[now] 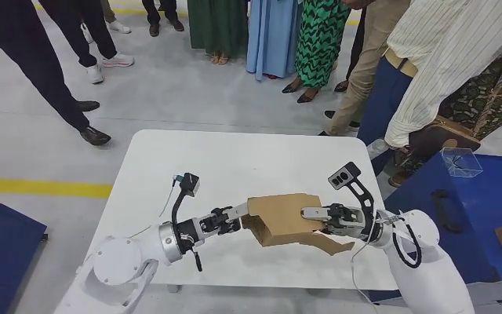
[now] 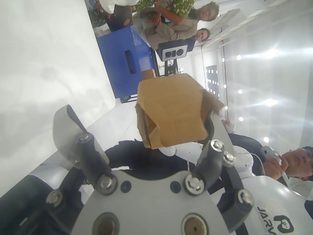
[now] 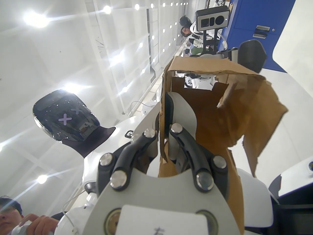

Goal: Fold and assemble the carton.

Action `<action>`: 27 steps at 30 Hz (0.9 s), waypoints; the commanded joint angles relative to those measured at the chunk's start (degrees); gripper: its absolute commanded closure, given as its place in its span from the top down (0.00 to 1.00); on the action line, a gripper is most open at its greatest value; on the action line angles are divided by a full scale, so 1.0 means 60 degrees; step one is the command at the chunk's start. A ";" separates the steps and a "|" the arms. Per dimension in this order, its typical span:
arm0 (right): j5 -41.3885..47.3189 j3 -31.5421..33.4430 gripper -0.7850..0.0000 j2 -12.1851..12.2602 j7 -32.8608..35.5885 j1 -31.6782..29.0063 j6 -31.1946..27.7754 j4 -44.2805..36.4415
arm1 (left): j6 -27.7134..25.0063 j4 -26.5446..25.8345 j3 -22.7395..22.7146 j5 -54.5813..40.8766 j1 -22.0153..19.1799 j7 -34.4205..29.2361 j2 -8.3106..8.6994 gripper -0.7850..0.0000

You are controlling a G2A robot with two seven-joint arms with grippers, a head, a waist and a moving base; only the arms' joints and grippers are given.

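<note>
The carton (image 1: 284, 218), partly folded with a ragged flap hanging loose, was positioned above the near half of the counter (image 1: 235, 157), between both arms. The right end effector (image 3: 164, 106) was closed on one carton wall, with one finger inside and one outside. The left end effector (image 2: 141, 116) was spread wide at the carton's opposite end. One finger (image 2: 218, 128) touched a flap and the other stood clear.

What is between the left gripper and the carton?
Nothing visible. The left gripper is open right at one end of the carton, with one finger against its edge. The right gripper is shut on a carton wall at the other end.
</note>
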 commanded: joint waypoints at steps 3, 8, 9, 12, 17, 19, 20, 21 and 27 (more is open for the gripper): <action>0.0000 0.0000 0.00 0.0000 0.0000 0.0000 0.0000 0.0000 | -0.0476 -0.0444 -0.1022 -0.0395 0.0864 -0.0725 0.0155 1.00; 0.0000 0.0000 0.00 0.0000 0.0000 0.0000 0.0000 0.0000 | -0.2656 -0.0948 -0.1923 -0.2659 0.1819 0.0509 0.0062 1.00; 0.0000 0.0000 0.00 0.0000 0.0000 0.0000 0.0000 0.0000 | -0.3111 -0.0930 -0.1905 -0.3149 0.2016 0.1141 0.0002 1.00; 0.0000 0.0000 0.00 0.0000 0.0000 0.0000 0.0000 0.0000 | -0.3216 -0.0913 -0.1888 -0.3246 0.2073 0.1375 -0.0017 1.00; 0.2679 -0.0285 0.00 -0.0176 -0.0465 -0.0074 0.0677 0.0628 | -0.3216 -0.0913 -0.1888 -0.3246 0.2073 0.1375 -0.0017 1.00; 0.3873 -0.0457 0.00 -0.0262 -0.0517 0.0118 0.1165 0.1264 | -0.3216 -0.0913 -0.1888 -0.3246 0.2073 0.1375 -0.0017 1.00; 0.4370 -0.0574 0.00 -0.0306 -0.0489 0.0219 0.1409 0.1593 | -0.3216 -0.0913 -0.1888 -0.3246 0.2073 0.1375 -0.0017 1.00; 0.4858 -0.0707 0.00 -0.0352 -0.0475 0.0316 0.1710 0.1927 | -0.3216 -0.0913 -0.1888 -0.3246 0.2073 0.1375 -0.0017 1.00; 0.6474 -0.1680 0.00 -0.0607 -0.0179 0.0769 0.3337 0.3216 | -0.3216 -0.0913 -0.1888 -0.3246 0.2073 0.1375 -0.0017 1.00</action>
